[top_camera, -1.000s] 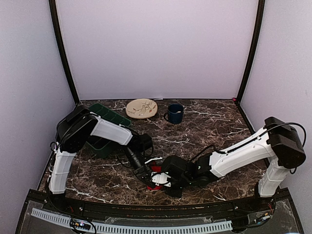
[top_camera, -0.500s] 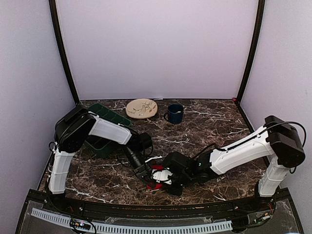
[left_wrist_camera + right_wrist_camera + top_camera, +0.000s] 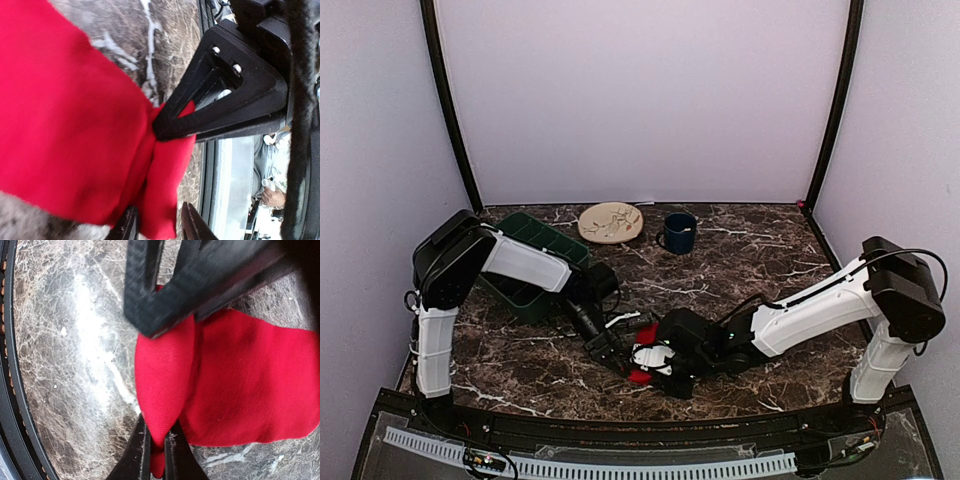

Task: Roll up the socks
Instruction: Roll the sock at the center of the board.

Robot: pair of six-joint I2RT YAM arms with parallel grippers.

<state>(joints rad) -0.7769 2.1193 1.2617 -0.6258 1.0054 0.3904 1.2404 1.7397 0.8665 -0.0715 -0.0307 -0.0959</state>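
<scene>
Here, a fold of the small bright red fabric socks (image 3: 240,380) is pinched tight between the closed black fingers of the right gripper (image 3: 157,435), and the socks are spread on the dark marbled tabletop (image 3: 770,260) near its front edge. The left gripper (image 3: 158,216) is seen partly open, its jaws set either side of the same red fold without clearly clamping it.

Dark marble table (image 3: 750,260) enclosed by plain lavender walls (image 3: 640,100).
</scene>
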